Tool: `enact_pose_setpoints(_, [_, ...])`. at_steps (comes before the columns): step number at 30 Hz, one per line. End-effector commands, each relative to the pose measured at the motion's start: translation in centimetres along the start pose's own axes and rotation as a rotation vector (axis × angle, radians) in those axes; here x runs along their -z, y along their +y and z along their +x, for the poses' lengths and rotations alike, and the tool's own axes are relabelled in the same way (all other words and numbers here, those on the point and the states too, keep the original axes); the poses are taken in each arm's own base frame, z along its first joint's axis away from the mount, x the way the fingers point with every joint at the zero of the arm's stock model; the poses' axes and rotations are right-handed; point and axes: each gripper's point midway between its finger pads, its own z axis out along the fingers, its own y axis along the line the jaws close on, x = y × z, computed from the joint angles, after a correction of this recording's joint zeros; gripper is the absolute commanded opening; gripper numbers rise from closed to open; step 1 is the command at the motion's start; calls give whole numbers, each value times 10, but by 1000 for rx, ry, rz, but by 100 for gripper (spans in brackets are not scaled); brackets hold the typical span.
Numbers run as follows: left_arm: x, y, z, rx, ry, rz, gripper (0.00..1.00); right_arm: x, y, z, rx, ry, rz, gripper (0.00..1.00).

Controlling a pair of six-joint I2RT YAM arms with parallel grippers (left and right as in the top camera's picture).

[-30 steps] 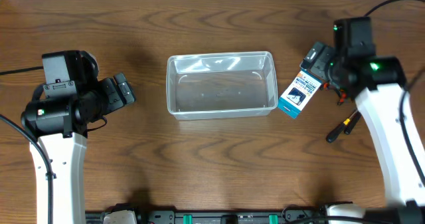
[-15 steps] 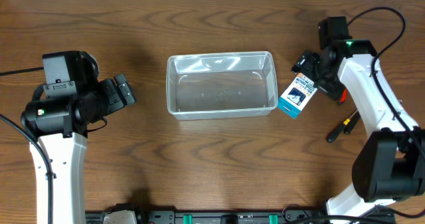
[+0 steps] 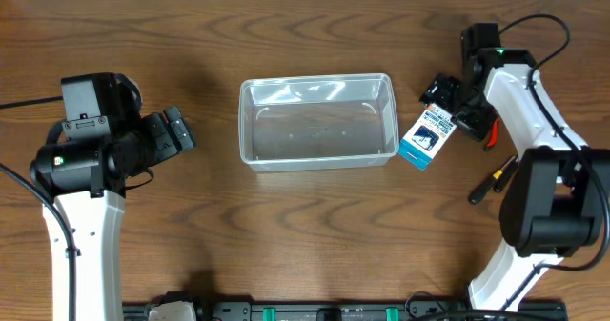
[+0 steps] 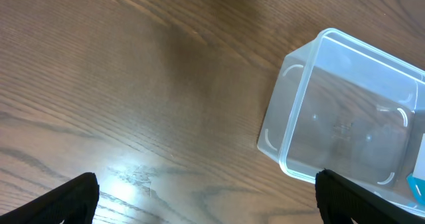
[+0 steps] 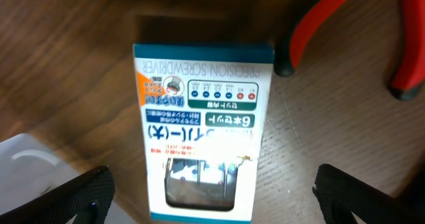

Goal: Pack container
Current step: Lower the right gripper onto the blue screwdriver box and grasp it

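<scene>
Checking the overhead view, you see the container (image 3: pixel 250 121) upright at mid-table, long side running left to right, wood grain showing through its clear floor. Your left gripper (image 3: pixel 183 130) hangs well to the left of it, pointed toward it, over bare wooden table (image 3: pixel 315 235). Left wrist view: the fingertips (image 4: pixel 73 201) sit at the two bottom corners of the frame, so the jaws are spread wide with only table between them. The container (image 4: pixel 345 117) lies ahead at upper right, apart from them.

Your right gripper (image 3: pixel 446 94) is on the other side, over the far end of a small blue-and-white box (image 3: pixel 427 135). That box lies flat on the table just beside the container's right end; touching or not, cannot tell. Right wrist view: the box (image 5: pixel 202 117) is face up, its print "PRECISION SCREWDRIVER" reading upside down. It lies in the gap between the widely spread fingers (image 5: pixel 80 201), and both stand clear of its sides, so nothing is gripped. Red-handled pliers (image 5: pixel 325 18) lie just beside the box at upper right in that view, and a corner of the container (image 5: pixel 23 161) shows at lower left. Overhead, a slim dark tool (image 3: pixel 491 181) lies on the table near the right arm, apart from the box.
</scene>
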Motion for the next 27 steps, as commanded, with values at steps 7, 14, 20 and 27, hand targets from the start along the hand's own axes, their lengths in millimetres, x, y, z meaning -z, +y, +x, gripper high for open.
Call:
enact_pose_setpoints(7, [4, 1, -5, -17, -18, -9, 96, -33, 8, 6, 68, 70, 10, 99])
enact_pose_setpoints(14, [4, 1, -5, -21, -17, -9, 96, -47, 24, 13, 115, 68, 4, 99])
enact_pose_setpoints(20, [3, 1, -5, -36, -15, -10, 96, -56, 24, 19, 126, 87, 21, 99])
enact_pose_setpoints(27, [3, 1, -5, -40, -14, -10, 96, -56, 13, 19, 95, 80, 77, 99])
